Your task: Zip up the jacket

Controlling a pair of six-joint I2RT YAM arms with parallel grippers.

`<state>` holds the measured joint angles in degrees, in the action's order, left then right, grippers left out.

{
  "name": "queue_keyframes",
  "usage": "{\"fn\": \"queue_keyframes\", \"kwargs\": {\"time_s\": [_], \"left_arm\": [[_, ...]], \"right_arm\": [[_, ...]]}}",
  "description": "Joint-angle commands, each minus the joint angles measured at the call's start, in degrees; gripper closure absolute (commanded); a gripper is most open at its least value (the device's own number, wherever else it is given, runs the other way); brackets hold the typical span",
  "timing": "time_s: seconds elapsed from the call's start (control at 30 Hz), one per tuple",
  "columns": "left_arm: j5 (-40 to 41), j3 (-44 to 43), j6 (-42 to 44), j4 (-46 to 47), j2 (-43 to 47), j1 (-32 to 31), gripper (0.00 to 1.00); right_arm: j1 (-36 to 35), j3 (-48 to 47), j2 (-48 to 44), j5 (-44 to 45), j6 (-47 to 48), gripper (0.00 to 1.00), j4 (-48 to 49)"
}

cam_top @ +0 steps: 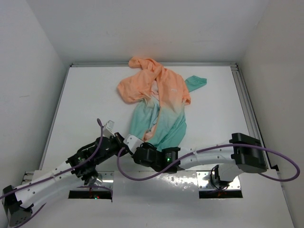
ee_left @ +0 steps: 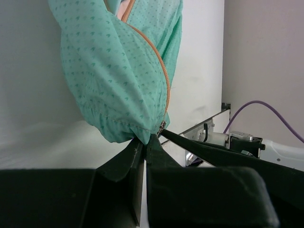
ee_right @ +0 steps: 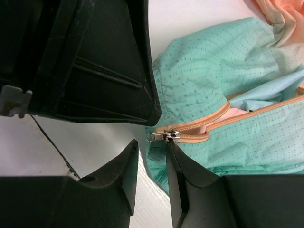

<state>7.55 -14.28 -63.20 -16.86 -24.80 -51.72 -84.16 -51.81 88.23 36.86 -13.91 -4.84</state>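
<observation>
The left gripper [ee_left: 145, 142] is clamped on the teal hem of the jacket [cam_top: 159, 102], at the foot of the orange zipper [ee_left: 161, 76], close to the near edge of the table [cam_top: 85, 104]. The jacket lies crumpled mid-table, with its peach hood toward the far edge and its hem toward the near edge (one teal cuff [cam_top: 195, 83] pokes out rightward). The right gripper [ee_right: 151, 147] sits at the same hem, fingers a narrow gap apart and gripping nothing. The metal slider [ee_right: 164, 136] lies just past their tips, and the zipper's two tapes spread apart beyond it.
</observation>
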Motion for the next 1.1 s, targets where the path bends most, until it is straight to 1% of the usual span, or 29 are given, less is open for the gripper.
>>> {"fn": "queue_keyframes", "kwargs": {"time_s": [0.0, 0.17, 0.23, 0.27, 0.3, 0.33, 0.4, 0.47, 0.73, 1.07], "left_arm": [[-0.34, -1.98, 0.62, 1.92, 0.54, -0.48, 1.00], [-0.43, -1.63, 0.62, 1.74, 0.36, -0.48, 1.00], [-0.87, -1.36, 0.36, 2.10, 0.45, -0.48, 1.00], [-0.87, -1.36, 0.44, 1.84, 0.36, -0.48, 1.00], [-0.87, -1.36, 0.62, 1.57, 0.28, -0.48, 1.00], [-0.78, -0.93, 0.45, 1.48, 0.54, -0.48, 1.00], [-0.96, -0.31, 0.10, 1.92, 1.06, -0.48, 1.00], [-1.22, -0.13, 0.18, 1.66, 0.98, -0.48, 1.00], [-1.31, -0.48, 0.71, 0.08, 2.03, -0.48, 1.00], [-2.98, -0.30, 2.72, -3.43, 4.49, -0.48, 1.00]], "right_arm": [[-0.74, -2.16, 0.37, 2.86, 0.03, 0.70, 1.23], [-1.00, -1.80, 0.72, 6.02, -0.32, 0.72, 3.17], [-1.01, -0.93, 0.20, 6.55, -0.50, 0.76, 4.57], [-1.09, -0.66, 0.11, 6.82, -0.50, 0.79, 6.40], [-1.01, -0.57, -0.07, 6.99, -0.59, 0.86, 6.60], [-1.01, -0.57, -0.42, 6.91, -0.85, 0.88, 6.77], [-1.01, 0.04, -0.86, 7.08, -1.29, 1.00, 7.21], [-1.01, 0.66, -1.21, 7.61, -1.29, 1.00, 8.70], [-1.09, 0.48, -1.65, 8.31, -2.26, 1.00, 7.92], [-0.83, 3.30, -4.91, 10.51, -1.91, 1.00, 9.41]]}}
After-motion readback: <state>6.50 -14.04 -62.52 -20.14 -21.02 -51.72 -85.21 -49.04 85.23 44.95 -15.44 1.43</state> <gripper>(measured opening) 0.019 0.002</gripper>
